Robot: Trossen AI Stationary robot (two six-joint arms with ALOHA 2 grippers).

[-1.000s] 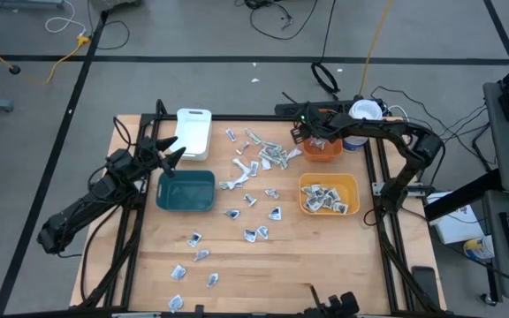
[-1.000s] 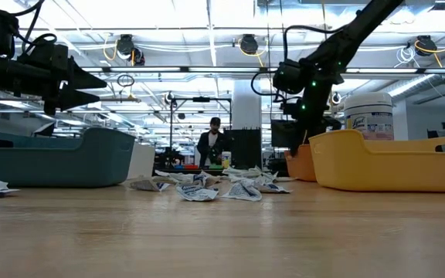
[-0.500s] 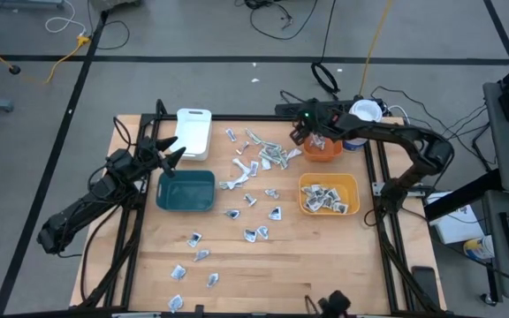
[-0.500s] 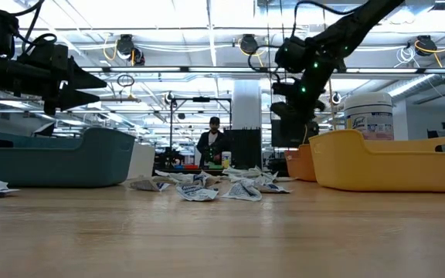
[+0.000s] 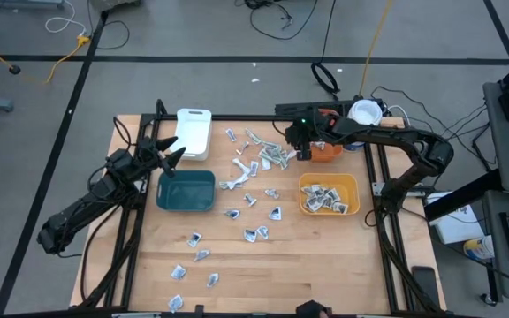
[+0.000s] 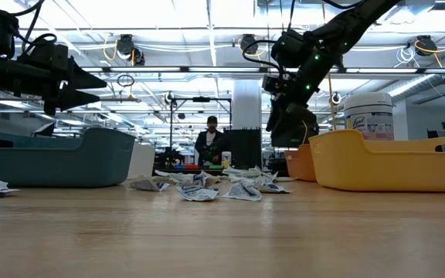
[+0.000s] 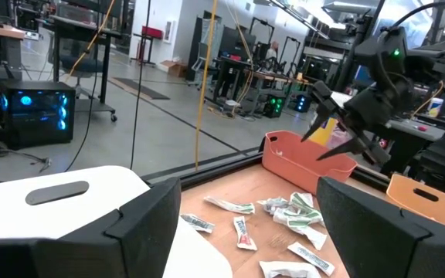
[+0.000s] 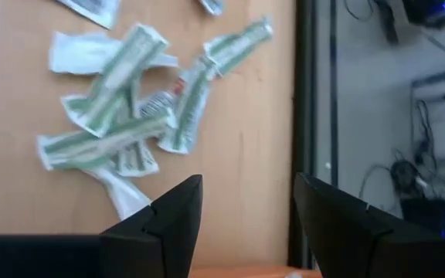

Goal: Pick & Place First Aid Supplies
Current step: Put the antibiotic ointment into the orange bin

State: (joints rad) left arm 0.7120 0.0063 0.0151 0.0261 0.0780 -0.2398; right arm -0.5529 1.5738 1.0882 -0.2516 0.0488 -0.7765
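Note:
The first aid supplies lie scattered over the table's middle: a heap of narrow strips with green print (image 5: 268,155) (image 8: 122,123) near the far edge, and small flat packets (image 5: 253,200) nearer. More packets (image 5: 325,196) lie in the yellow bin. My right gripper (image 5: 300,145) (image 8: 247,185) hovers open just right of the strip heap, left of the orange bin (image 5: 329,152), holding nothing. My left gripper (image 5: 171,152) (image 7: 249,185) waits open in the air between the white bin (image 5: 193,132) and the teal bin (image 5: 186,203).
The yellow bin (image 5: 354,184) stands near the table's right edge and a round white-lidded tub (image 5: 363,110) behind the orange bin. More packets (image 5: 193,256) lie toward the near left. A black frame rail (image 8: 306,116) runs along the far edge. A person (image 6: 209,143) stands far behind.
My right gripper has swung from above the orange bin toward the table's left, and it now hangs beside the heap of strips. The supplies have not moved.

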